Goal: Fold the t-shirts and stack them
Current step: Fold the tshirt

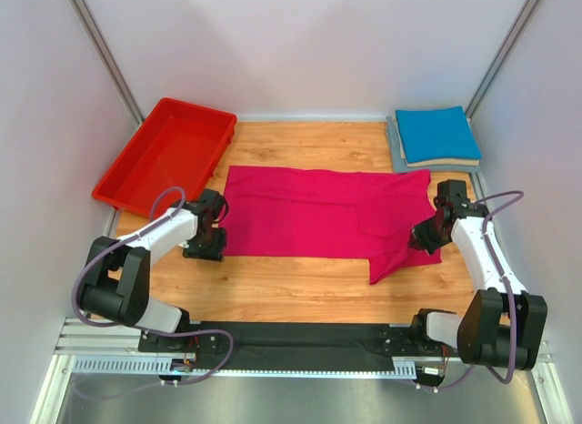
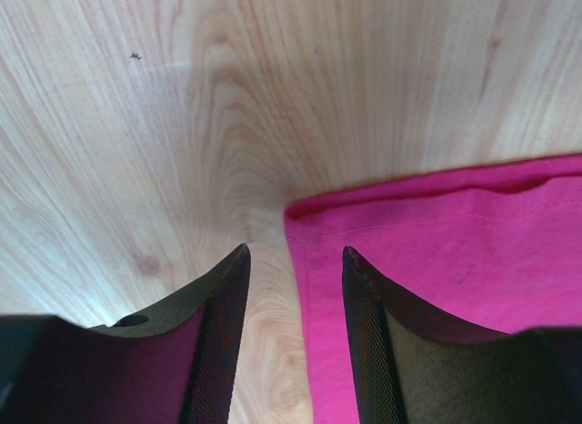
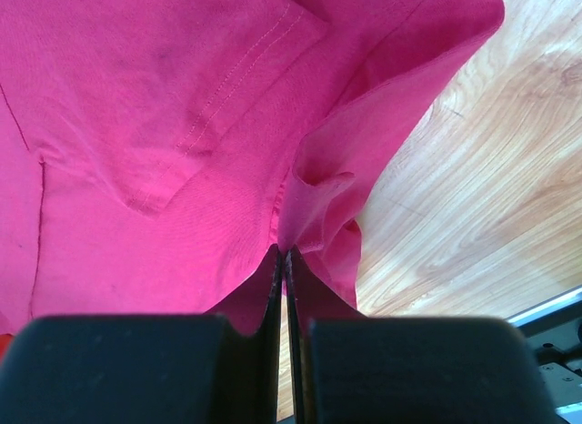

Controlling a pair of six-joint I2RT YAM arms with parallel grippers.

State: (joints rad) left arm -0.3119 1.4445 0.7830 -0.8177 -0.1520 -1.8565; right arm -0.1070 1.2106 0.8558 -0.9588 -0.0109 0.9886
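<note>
1. The pink shirt (image 1: 309,215) lies spread across the middle of the wooden surface (image 1: 291,292). It is plain magenta, smooth and flat on its left half.
2. Its right half is folded over itself, with creases and a flap pointing toward the arms.
3. The left claw (image 2: 293,253) is at the shirt's near left corner, parted. One finger is over cloth, the other over bare wood, and it grips nothing.
4. The right claw (image 3: 284,253) is at the shirt's right edge, closed tight on a bunched fold of the pink cloth.
5. Behind the shirt's right end sits a folded stack with a blue shirt (image 1: 435,133) on top.
6. A red bin (image 1: 164,156) is behind its left end.
</note>
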